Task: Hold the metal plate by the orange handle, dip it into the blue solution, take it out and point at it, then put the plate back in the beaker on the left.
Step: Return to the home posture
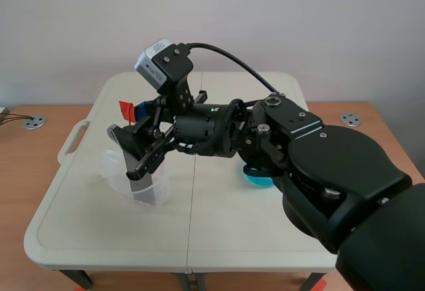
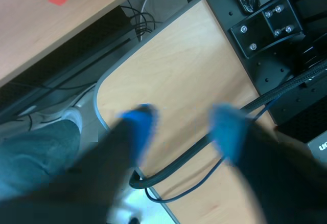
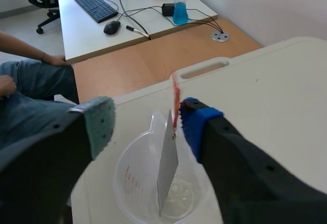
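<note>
The metal plate (image 3: 167, 165) stands upright in the clear beaker (image 3: 134, 183), its orange handle (image 3: 175, 97) sticking up above the rim. My right gripper (image 3: 148, 121) is open over the beaker; its blue pad lies right beside the handle, and the grey-green pad is well off to the other side. In the scene view the right arm reaches across to the beaker (image 1: 129, 179) on the table's left, with the right gripper (image 1: 137, 131) level with the handle (image 1: 124, 109). The blue solution (image 1: 257, 179) sits mid-table under the arm. My left gripper (image 2: 181, 127) is open, holding nothing, off the white table.
The white folding table (image 1: 219, 231) has a handle cutout (image 1: 72, 141) at its left edge. Beyond it a person (image 3: 25, 75) sits by a desk with a keyboard (image 3: 95, 5). Under the left gripper are a wooden surface (image 2: 179, 75) and black cables (image 2: 204, 147).
</note>
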You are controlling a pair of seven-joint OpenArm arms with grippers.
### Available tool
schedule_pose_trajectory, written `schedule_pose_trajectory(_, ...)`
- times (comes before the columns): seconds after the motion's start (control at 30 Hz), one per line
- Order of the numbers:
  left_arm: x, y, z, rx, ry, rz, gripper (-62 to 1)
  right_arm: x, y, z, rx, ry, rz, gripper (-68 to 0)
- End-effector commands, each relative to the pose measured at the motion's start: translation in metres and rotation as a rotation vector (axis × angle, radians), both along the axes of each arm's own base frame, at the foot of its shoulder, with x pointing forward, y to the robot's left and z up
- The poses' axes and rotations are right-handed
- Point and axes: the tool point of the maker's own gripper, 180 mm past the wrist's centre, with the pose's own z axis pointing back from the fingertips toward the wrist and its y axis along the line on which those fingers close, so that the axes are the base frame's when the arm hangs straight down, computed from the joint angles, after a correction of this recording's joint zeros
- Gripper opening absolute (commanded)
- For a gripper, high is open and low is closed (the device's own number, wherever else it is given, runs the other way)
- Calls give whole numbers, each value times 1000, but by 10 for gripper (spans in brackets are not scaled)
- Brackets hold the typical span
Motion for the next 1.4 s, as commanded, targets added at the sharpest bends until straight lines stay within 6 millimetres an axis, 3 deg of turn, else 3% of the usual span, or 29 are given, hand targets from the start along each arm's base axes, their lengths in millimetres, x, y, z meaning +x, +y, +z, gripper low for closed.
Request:
schedule_pose_trajectory(0.0, 0, -2, 3, -14, -10, -1, -26, 10, 2, 19, 54, -29, -22, -268)
schedule_pose_trajectory(0.03, 1, -3, 4, -17, -14, 0, 14, 12, 0, 20, 60, -27, -35, -234)
schedule_pose_trajectory(0.13, 2, -4, 5, -24, -25, 1, 14, 23, -7, 24, 81, -21, -88, -164)
schedule_pose_trajectory(0.27, 2, -4, 5, -24, -25, 1, 14, 38, -23, 30, 117, -11, -157, -7)
schedule_pose_trajectory(0.43, 2, -4, 5, -24, -25, 1, 14, 52, -41, 33, 132, -4, -214, -10)
schedule_pose_trajectory(0.7, 7, -5, 7, -34, -36, 6, 14, 56, -75, 45, 156, -25, -254, -10)
schedule_pose_trajectory(0.93, 59, 21, 34, -6, -185, 105, 14, 37, -107, 56, 87, -78, -277, -10)
schedule_pose_trajectory(1.1, 103, 45, 74, 65, -335, 125, 14, 20, -132, 63, 61, -86, -287, -10)
schedule_pose_trajectory(1.37, 167, 31, 157, 57, -607, 77, 14, 1, -176, 61, 17, -70, -358, -10)
